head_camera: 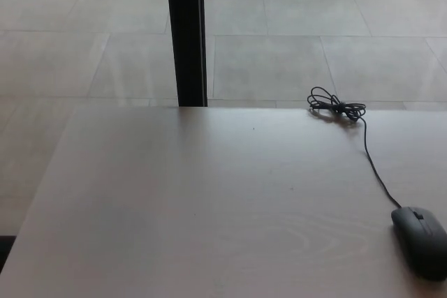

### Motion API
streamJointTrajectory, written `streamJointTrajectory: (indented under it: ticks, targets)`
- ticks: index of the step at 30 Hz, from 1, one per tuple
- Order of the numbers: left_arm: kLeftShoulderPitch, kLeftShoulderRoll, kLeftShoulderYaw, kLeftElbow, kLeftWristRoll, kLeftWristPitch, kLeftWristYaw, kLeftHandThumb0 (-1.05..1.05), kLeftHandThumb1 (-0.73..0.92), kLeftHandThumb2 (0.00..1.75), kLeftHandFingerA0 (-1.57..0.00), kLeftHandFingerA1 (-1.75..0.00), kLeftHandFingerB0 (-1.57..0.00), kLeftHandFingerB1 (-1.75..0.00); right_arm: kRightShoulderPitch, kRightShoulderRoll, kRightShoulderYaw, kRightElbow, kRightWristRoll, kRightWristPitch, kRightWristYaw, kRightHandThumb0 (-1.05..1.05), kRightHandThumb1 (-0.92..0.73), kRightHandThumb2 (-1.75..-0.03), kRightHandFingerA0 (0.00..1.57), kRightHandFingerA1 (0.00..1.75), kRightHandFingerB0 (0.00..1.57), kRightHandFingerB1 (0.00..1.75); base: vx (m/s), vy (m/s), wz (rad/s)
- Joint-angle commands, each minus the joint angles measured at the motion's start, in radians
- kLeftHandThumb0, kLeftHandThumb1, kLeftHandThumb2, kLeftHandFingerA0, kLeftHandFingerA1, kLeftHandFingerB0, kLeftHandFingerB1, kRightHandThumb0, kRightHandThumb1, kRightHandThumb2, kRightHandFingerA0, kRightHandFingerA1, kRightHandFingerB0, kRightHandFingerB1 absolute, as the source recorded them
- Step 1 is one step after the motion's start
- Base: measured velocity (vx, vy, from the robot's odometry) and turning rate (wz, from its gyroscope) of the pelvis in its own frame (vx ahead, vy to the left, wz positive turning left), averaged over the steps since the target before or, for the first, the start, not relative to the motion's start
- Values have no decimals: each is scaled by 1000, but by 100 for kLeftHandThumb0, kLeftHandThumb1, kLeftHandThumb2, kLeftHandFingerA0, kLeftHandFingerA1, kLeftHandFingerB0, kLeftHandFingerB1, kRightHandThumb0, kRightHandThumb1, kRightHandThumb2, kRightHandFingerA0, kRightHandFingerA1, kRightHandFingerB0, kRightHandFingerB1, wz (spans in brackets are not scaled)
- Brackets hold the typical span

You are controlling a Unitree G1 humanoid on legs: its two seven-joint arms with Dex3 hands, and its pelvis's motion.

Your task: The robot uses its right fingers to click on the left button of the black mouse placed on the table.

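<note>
Pale grey floor tiles (293, 61) filled the far half of the head view, large square slabs with thin joints, washed in flat light. One black upright post (186, 33) rose from behind the far edge of the counter (174, 207) and ran out of the top of the view, slightly left of centre. Counter surface was light wood-tone, faint grain rings showing near the front middle, a tiny dark speck toward the back; otherwise bare across its left and centre. Black mouse (421, 239) sat at the far right of the counter, near the front, its body partly cut by the right edge of the view; scroll wheel visible between the two buttons, nose pointing away and slightly left. Its cable (374, 165) ran from the nose back toward the far edge, lying loose on the counter, and ended in a small tangled coil (336, 107) resting right at the counter's rear edge, well apart from the mouse. Neither robot hand showed anywhere in the view, so their state could not be told; nothing was touching the mouse.
</note>
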Motion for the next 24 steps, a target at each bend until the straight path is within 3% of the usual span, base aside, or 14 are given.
streamJointTrajectory:
  ticks: [1,2,4,6,8,9,11,12,13,14,15,16,21,24]
  targets:
    - [-23,54,119,66,-132,-49,1,-81,76,63,-74,-57,-56,-48,-1,-62,-155,10,152,-108,-16,-66,-82,-65,59,47,32,35,0,0,0]
    - [-22,50,124,65,-133,-50,1,-81,75,63,-73,-58,-55,-49,-4,-62,-189,7,178,-94,-11,-70,-65,-97,52,59,28,48,0,0,0]
    - [-23,55,129,71,-129,-49,-4,-81,75,63,-73,-57,-56,-48,-14,-66,-231,1,204,-83,8,-66,-80,-64,56,48,31,35,0,0,0]
    - [-34,52,175,75,-174,-42,-12,-79,73,62,-75,-61,-56,-51,-38,-91,-264,3,210,-53,-27,-68,-65,-98,57,61,32,51,0,0,0]
    - [-37,52,176,75,-167,-44,-13,-82,74,62,-78,-61,-56,-50,-53,-98,-281,2,208,-39,-40,-66,-80,-65,67,50,43,40,0,0,0]
    - [-35,55,157,77,-144,-48,0,-84,59,102,-74,-67,-51,-58,-64,-112,-284,10,202,-37,-42,-67,-82,-65,68,51,41,39,0,0,0]
    - [-32,57,156,79,-150,-51,-17,-83,60,102,-73,-66,-49,-58,-97,-138,-293,0,207,-3,-51,-66,-81,-65,65,51,46,40,0,0,0]
    - [-32,58,156,81,-154,-49,-19,-80,74,62,-74,-58,-53,-49,-124,-155,-291,-21,201,20,-66,-68,-65,-100,60,63,33,51,0,0,0]
    - [-35,57,171,83,-175,-44,-30,-80,74,62,-74,-58,-53,-49,-131,-158,-292,-39,205,25,-66,-68,-65,-100,60,63,33,51,0,0,0]
    - [-36,57,164,85,-170,-44,-22,-77,57,97,-65,-66,-51,-59,-151,-171,-287,-49,201,27,-73,-68,-82,-65,81,64,37,38,0,0,0]
    - [-32,57,141,88,-147,-60,-10,-77,78,63,-74,-56,-56,-48,-171,-184,-284,-68,202,56,-79,-70,-67,-100,57,64,29,49,0,0,0]
    - [-33,57,132,88,-140,-67,0,-78,78,64,-75,-56,-57,-49,-192,-193,-276,-93,194,74,-91,-71,-82,-65,71,53,37,36,0,0,0]
    - [-37,57,139,81,-170,-45,2,-75,76,63,-75,-56,-54,-48,-310,-209,-253,-213,212,165,-114,-65,-80,-65,92,55,36,37,0,0,0]
    - [-37,56,139,85,-177,-54,-3,-76,76,63,-73,-59,-57,-50,-353,-195,-222,-294,223,177,-66,-64,-79,-64,57,53,37,38,0,0,0]
